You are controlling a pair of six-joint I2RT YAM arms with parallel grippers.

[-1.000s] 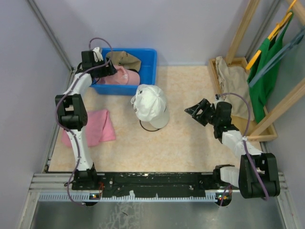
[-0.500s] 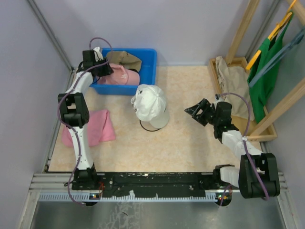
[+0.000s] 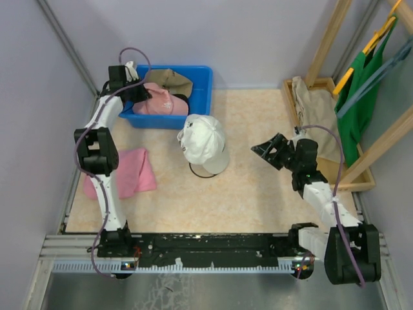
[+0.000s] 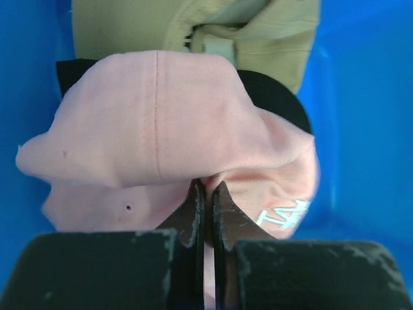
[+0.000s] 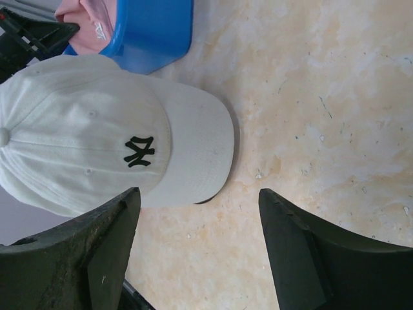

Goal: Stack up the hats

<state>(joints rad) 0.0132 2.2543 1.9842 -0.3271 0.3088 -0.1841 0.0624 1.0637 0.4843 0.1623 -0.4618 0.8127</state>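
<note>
In a blue bin (image 3: pixel 201 90) at the desk's (image 3: pixel 258 116) far left, the left pincer (image 4: pixel 205 197) pinches a crumpled pink cap (image 4: pixel 155 123) with a white logo. The pink cap lies over a black cap (image 4: pixel 274 97) and a tan cap (image 4: pixel 129 26). A white cap (image 5: pixel 84 142) with a black logo sits mid-desk, and the right pincer (image 5: pixel 197 200) is spread near it.

Left fingers (image 4: pixel 191 219) pinched shut; right fingers (image 5: pixel 87 258) spread wide apart.
</note>
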